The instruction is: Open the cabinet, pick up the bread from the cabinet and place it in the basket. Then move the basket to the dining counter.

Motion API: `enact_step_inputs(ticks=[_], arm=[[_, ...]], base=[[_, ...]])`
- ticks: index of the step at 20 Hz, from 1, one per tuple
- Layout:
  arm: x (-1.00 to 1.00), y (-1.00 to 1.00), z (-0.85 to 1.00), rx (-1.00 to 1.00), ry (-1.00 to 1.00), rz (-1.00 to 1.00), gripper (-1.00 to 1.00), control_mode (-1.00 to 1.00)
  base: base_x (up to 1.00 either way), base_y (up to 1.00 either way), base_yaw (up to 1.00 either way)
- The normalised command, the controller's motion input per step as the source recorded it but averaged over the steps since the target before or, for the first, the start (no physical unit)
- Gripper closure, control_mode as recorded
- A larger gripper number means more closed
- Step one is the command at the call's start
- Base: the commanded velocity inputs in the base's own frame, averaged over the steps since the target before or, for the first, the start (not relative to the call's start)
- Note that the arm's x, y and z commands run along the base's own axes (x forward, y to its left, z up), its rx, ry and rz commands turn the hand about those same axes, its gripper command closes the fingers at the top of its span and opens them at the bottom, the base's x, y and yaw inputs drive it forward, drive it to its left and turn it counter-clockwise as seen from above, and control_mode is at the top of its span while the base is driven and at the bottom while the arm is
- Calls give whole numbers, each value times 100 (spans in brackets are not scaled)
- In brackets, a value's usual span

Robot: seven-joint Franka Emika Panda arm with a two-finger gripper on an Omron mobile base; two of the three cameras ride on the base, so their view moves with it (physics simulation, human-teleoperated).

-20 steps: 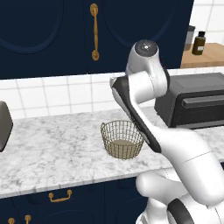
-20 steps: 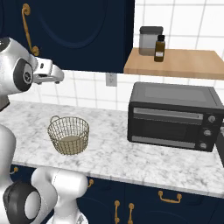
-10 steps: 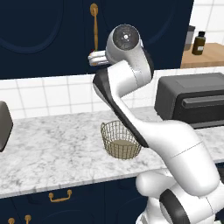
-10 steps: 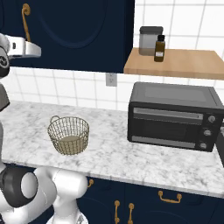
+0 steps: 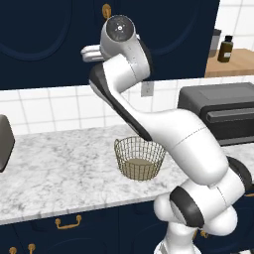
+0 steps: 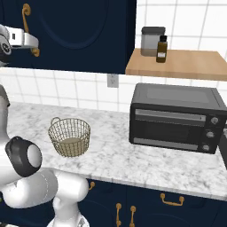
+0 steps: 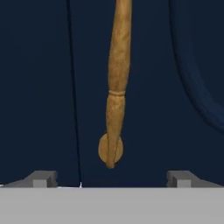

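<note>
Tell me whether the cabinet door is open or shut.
Shut. In the hand view the cabinet door lies flush along its seam, with the gold handle ahead between open jaws, ungrasped.

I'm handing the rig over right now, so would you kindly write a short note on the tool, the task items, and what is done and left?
Tool: open, empty, raised at the navy blue wall cabinet, lined up with the lower end of its long gold bar handle, not yet gripping.
Cabinet door: shut; the bread is presumably behind it.
Round gold wire-mesh basket: empty, on the marble worktop, left of the black toaster oven.
Done: approach to handle.
Left: open door, put bread in basket, carry basket to dining counter.
</note>
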Motion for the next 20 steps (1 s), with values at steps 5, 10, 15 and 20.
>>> enact_step_inputs(ticks=[5, 10, 15, 20], arm=[[63, 0, 0, 0, 0, 0, -100, -100], [69, 0, -8, 0, 0, 0, -100, -100], [59, 0, 0, 0, 0, 0, 100, -100], [15, -29, -4, 0, -11, 2, 100, -100]], base=[[0, 0, 0], [0, 0, 0], [0, 0, 0], [0, 0, 0]])
